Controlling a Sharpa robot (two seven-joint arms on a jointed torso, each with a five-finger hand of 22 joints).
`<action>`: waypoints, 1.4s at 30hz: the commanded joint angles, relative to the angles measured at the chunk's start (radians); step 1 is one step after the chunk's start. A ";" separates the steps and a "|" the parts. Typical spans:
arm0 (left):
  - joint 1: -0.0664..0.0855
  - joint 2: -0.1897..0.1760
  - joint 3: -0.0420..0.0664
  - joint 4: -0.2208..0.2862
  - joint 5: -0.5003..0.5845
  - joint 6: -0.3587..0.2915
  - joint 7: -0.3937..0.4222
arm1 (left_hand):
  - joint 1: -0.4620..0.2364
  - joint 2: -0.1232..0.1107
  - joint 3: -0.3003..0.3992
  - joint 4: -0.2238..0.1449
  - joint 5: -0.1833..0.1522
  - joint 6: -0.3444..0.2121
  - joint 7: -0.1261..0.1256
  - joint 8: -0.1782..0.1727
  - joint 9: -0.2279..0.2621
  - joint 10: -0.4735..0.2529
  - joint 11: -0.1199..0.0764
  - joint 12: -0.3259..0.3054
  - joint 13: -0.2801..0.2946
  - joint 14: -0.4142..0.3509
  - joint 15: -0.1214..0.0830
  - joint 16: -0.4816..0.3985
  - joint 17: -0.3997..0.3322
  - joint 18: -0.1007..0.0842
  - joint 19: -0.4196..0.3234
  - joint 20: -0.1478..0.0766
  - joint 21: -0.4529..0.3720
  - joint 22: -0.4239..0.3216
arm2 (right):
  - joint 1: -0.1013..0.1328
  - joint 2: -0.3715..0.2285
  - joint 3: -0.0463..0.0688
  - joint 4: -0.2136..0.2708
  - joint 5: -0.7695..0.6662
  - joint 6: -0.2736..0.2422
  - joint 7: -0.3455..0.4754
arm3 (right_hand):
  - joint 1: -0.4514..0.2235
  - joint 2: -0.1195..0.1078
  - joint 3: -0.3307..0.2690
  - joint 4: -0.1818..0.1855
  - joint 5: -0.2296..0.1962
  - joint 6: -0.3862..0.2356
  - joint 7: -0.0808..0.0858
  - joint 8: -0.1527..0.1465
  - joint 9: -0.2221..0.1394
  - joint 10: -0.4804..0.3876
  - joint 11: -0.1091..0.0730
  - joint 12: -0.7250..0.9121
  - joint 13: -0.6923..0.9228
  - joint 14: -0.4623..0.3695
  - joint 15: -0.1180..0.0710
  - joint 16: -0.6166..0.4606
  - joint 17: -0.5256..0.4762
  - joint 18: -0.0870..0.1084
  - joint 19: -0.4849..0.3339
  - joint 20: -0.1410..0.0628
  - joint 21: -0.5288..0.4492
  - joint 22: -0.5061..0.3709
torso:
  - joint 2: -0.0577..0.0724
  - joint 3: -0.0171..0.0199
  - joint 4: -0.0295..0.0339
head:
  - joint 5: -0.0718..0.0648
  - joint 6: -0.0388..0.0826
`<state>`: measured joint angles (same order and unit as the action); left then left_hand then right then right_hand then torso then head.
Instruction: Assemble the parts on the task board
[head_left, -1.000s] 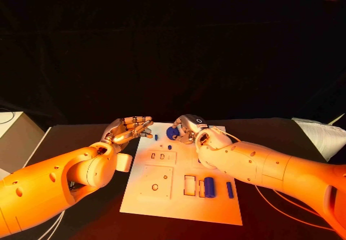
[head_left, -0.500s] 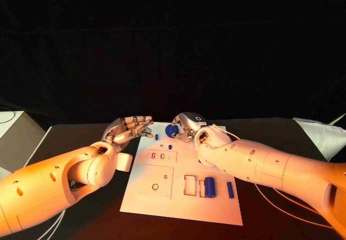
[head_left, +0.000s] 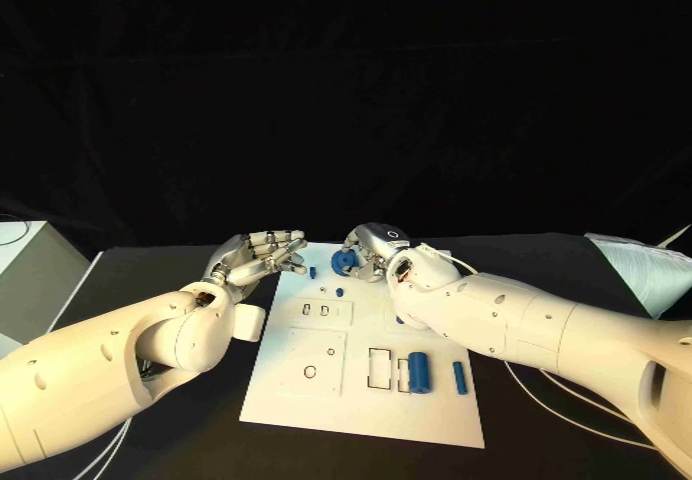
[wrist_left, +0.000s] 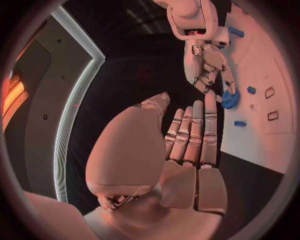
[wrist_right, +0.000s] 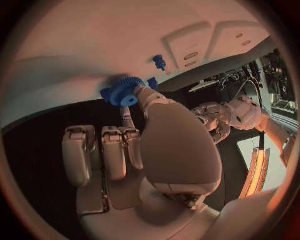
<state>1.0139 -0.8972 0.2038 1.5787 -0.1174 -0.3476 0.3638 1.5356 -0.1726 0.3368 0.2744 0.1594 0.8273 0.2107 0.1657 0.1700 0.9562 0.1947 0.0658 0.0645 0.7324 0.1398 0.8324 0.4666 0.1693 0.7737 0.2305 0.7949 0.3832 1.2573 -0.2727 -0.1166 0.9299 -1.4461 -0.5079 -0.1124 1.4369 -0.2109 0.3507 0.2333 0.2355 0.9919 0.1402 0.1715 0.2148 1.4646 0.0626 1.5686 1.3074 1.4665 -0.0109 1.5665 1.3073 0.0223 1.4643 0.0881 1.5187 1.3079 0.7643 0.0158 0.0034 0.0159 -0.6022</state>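
My right hand (head_left: 378, 256) grips blue gear (head_left: 345, 263) over task board (head_left: 361, 400) far edge; left hand (head_left: 260, 256) released. Next: seat gear w/ care.

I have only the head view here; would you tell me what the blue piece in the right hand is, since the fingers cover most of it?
Observer: The right wrist view shows a blue plastic toothed gear with a round hub, pinched at the tips of the right hand's fingers.
Operator: Thank you. Is the left hand's palm empty?
Observer: Yes. The left wrist view shows the left hand holding nothing, its fingers straight and side by side.
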 joint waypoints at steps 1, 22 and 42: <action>0.000 0.003 0.001 0.001 -0.004 0.007 0.008 | 0.007 0.000 -0.004 -0.001 -0.003 -0.007 0.031 -0.003 -0.001 -0.007 -0.003 0.003 0.001 -0.005 -0.002 0.003 -0.001 0.012 -0.009 0.000 0.005 0.001 | -0.004 0.004 -0.003 -0.011 -0.015 0.055 -0.003 | -0.008 0.000 0.006 -0.001 0.003 0.007 0.000 0.001 0.000 0.106 -0.002 0.002 0.263 0.104 -0.003 0.004 0.263 -0.012 0.095 -0.004 0.006 0.240 | 0.000 -0.0006 0.0011 | 0.001 -0.001; 0.000 0.004 0.001 0.000 -0.004 0.006 0.007 | 0.007 0.000 -0.004 0.000 -0.003 -0.008 0.031 -0.004 -0.002 -0.007 -0.002 0.003 0.001 -0.007 -0.001 0.005 -0.003 0.012 -0.012 0.000 0.008 0.002 | -0.006 0.014 -0.005 -0.046 -0.026 0.060 -0.024 | -0.031 -0.013 0.003 0.001 -0.012 -0.017 0.006 -0.013 -0.006 0.106 0.004 0.002 0.263 0.104 0.002 0.004 0.263 -0.011 0.094 -0.001 0.003 0.238 | -0.001 0.0005 -0.0009 | 0.003 0.000; 0.000 0.006 0.001 -0.002 -0.004 0.008 0.007 | 0.006 0.000 -0.004 0.000 -0.003 -0.008 0.032 -0.004 -0.002 -0.008 -0.002 0.003 0.001 -0.008 -0.001 0.006 -0.004 0.012 -0.014 0.001 0.009 0.002 | -0.009 0.003 -0.005 -0.014 -0.030 0.032 -0.013 | -0.031 -0.008 0.007 -0.001 -0.009 -0.006 0.005 -0.006 -0.004 0.106 0.003 0.002 0.263 0.104 0.003 0.004 0.263 -0.011 0.094 0.000 0.005 0.240 | 0.000 0.0009 -0.0005 | 0.003 -0.002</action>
<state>1.0140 -0.8934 0.2038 1.5751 -0.1177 -0.3477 0.3636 1.5356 -0.1726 0.3369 0.2744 0.1594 0.8273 0.2107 0.1657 0.1692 0.9562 0.1947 0.0658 0.0645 0.7325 0.1397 0.8323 0.4646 0.1694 0.7665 0.2305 0.7988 0.3839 1.2563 -0.2679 -0.1170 0.9141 -1.4615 -0.5024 -0.1131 1.4103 -0.2214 0.3505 0.2335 0.2259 0.9811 0.1447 0.1602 0.2102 1.4646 0.0627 1.5686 1.3079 1.4665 -0.0110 1.5665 1.3074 0.0224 1.4643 0.0881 1.5187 1.3074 0.7639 0.0171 0.0026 0.0188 -0.6033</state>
